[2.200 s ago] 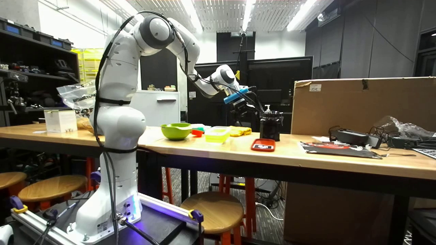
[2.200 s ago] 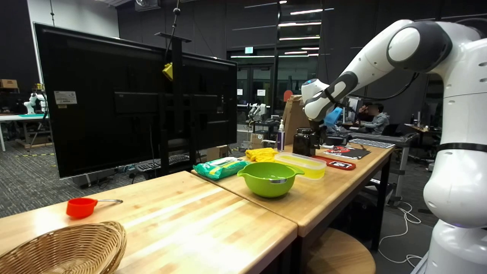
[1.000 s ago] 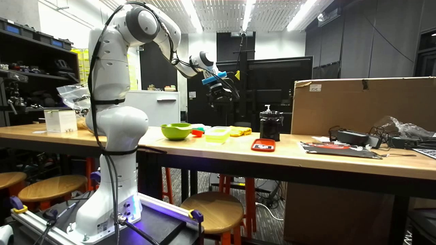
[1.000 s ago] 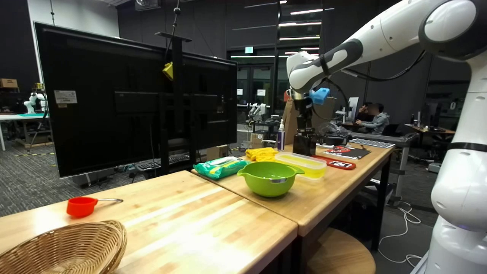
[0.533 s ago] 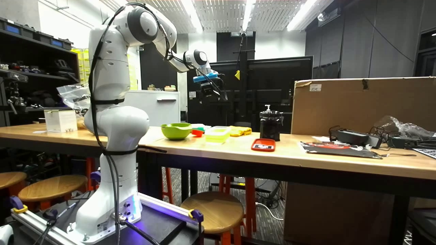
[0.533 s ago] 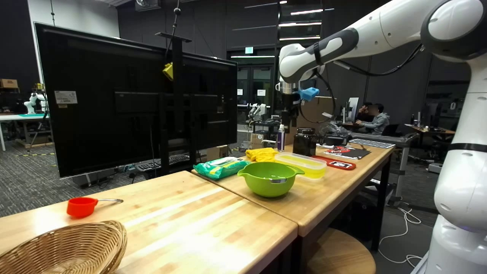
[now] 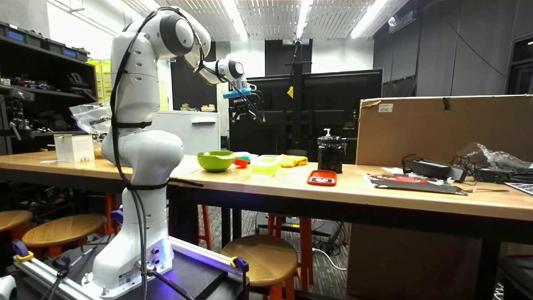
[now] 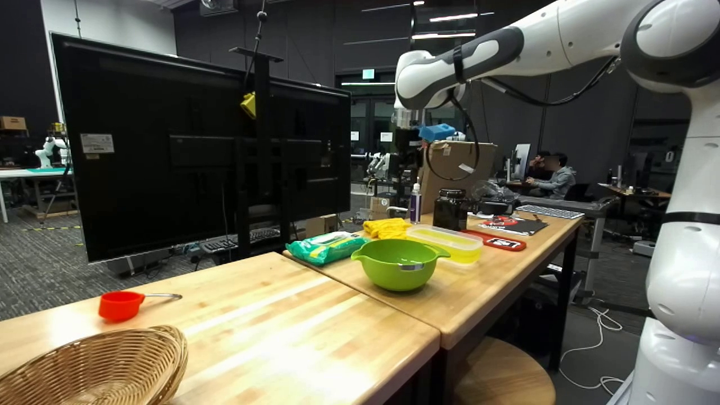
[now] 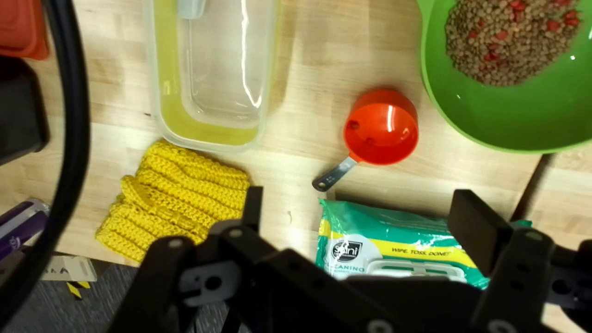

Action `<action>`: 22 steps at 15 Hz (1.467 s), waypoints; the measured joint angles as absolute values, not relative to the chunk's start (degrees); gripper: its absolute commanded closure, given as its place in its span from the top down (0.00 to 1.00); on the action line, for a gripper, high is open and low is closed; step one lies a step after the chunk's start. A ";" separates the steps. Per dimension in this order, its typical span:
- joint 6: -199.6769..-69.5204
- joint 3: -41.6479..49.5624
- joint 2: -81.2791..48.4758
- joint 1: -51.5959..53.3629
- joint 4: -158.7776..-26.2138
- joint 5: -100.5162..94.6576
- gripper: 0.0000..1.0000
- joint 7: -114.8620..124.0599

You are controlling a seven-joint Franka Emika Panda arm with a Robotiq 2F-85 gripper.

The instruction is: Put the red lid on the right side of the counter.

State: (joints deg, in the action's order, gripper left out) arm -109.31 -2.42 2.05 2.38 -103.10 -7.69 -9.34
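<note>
The jaws stand wide apart above the tabletop (image 7: 354, 179); in both exterior views their dark shape runs into the dark behind and is hard to make out. The lid (image 7: 322, 178) lies on the tabletop, seen whole in an exterior view, just beside the jar (image 7: 331, 154), at seven o'clock from it. In the wrist view only its corner shows, at ten o'clock, the rest cut off. Cut off there too are the jar and the bottle (image 9: 21, 229), around nine, the box (image 9: 222, 92), towards eleven, and the bowl (image 9: 508, 115), between two and three. A pale piece (image 9: 191, 7) at the box's upper end is too cropped to name. The cable (image 9: 78, 115) hides a strip on the left; the jaws cover parts of the cloth (image 9: 185, 185), past eight, and the wipes (image 9: 393, 226), at four.

Counted: one lid, one jar, one bottle, one box, one bowl, one cloth, one pack of wipes, two cups (image 9: 381, 134): the first at two o'clock in the wrist view, between box and bowl; the second cup (image 8: 121, 305), in an exterior view, at eight o'clock on the nearer tabletop (image 8: 253, 332), just beyond the basket (image 8: 112, 354). The basket is cropped, its rim doubled; whether two are nested, I cannot tell.
</note>
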 measured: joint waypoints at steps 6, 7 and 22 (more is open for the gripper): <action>-106.84 -6.01 -1.76 5.69 -97.55 -7.69 1.00 3.28; -105.35 -6.55 -2.53 6.29 -96.12 -7.69 1.00 5.34; -96.37 -8.63 -9.63 10.71 -84.83 -7.69 1.00 15.42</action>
